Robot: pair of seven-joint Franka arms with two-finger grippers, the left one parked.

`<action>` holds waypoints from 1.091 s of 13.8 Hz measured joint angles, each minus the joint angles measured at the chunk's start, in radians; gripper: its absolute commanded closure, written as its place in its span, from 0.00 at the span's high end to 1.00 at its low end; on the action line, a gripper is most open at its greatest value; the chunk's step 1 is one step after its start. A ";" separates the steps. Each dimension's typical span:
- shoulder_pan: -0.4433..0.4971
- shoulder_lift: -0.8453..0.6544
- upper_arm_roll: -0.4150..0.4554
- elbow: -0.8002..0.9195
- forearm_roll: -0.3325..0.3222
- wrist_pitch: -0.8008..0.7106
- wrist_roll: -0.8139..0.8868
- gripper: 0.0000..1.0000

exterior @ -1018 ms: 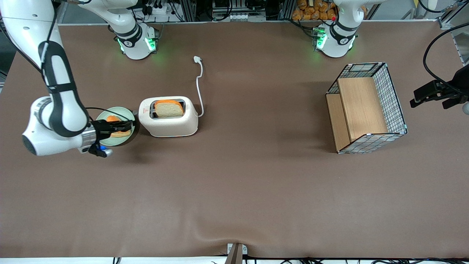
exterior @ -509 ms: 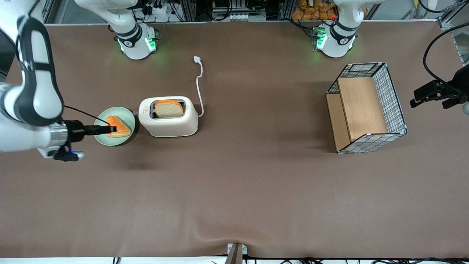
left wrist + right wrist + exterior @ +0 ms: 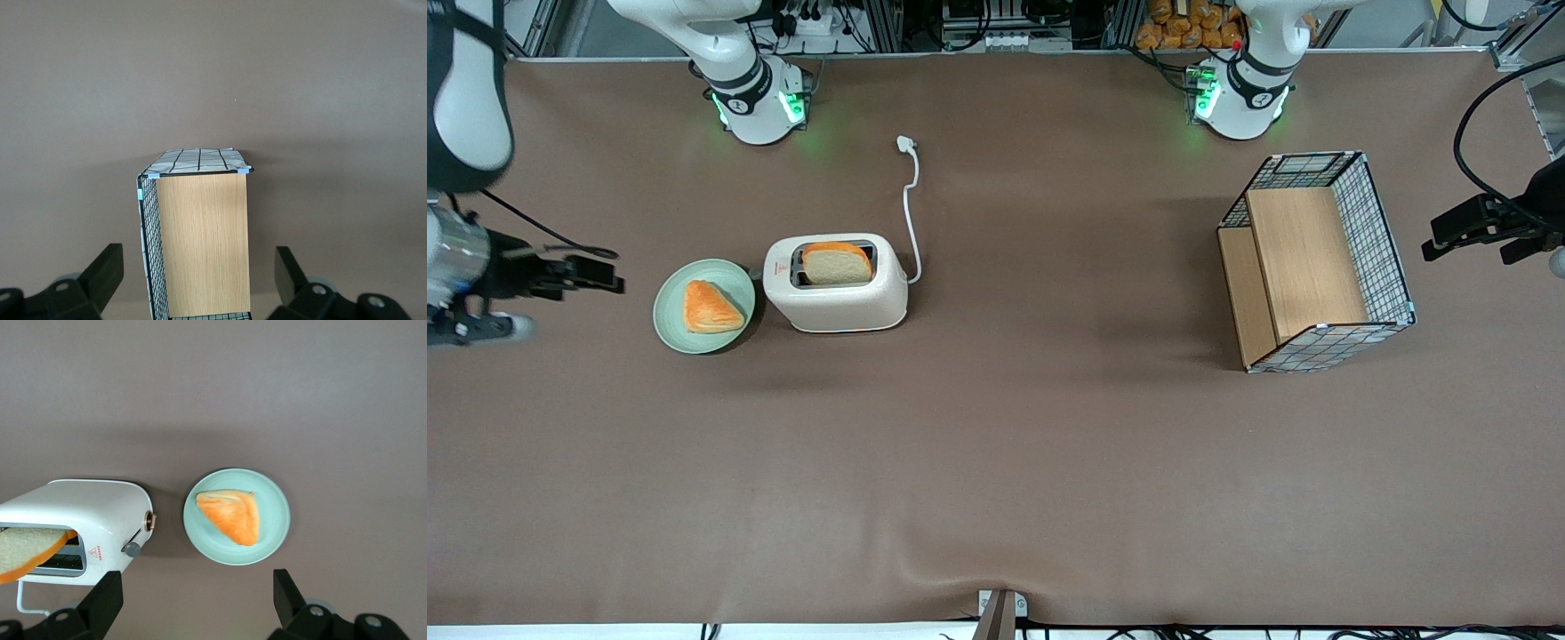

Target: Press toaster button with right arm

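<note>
Your gripper sits toward working arm's end, well apart from toaster, fingers spread wide, holding nothing. Button untouched; plate btwn them.

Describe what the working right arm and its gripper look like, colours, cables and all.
The right arm is white with a broad black band and a silver wrist cuff. A thin black cable loops from it toward the gripper, which is slim, black and two-fingered, open and empty, over the table beside the green plate at the working arm's end.
</note>
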 measured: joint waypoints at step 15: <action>-0.002 -0.101 -0.009 0.145 -0.039 -0.206 0.106 1.00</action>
